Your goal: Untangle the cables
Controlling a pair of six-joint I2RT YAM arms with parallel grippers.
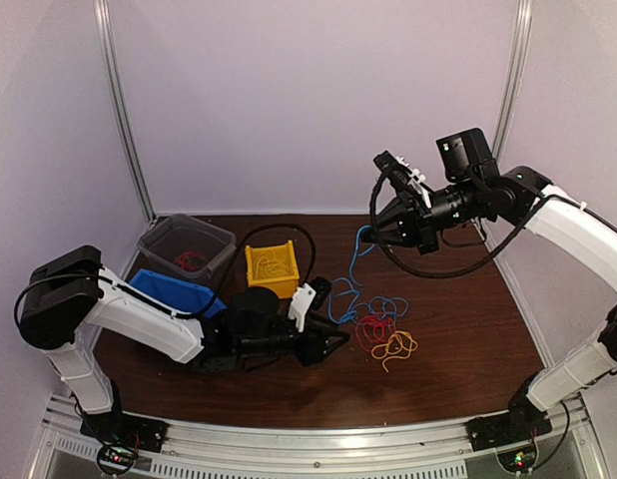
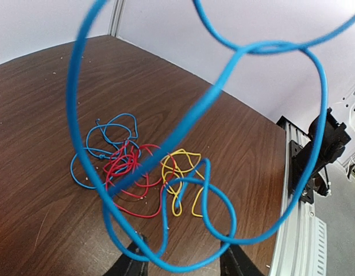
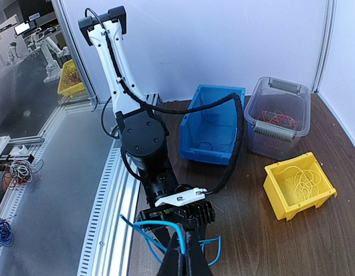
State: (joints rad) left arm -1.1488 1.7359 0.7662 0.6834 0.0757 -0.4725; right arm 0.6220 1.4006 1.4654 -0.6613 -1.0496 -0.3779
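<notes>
The cables lie in a small heap mid-table: red, yellow-orange and blue strands. One blue cable rises from the heap to my right gripper, which hangs above the table. In the right wrist view that gripper is shut on the blue strand. My left gripper sits low, just left of the heap. In its wrist view the jaws stand apart, with a loop of the blue cable passing between the fingertips. Behind lie red and yellow strands.
Three bins stand at the back left: a yellow one holding yellow wire, a blue one, and a clear one holding red wire. A metal rail runs along the near edge. Upright posts mark the back corners.
</notes>
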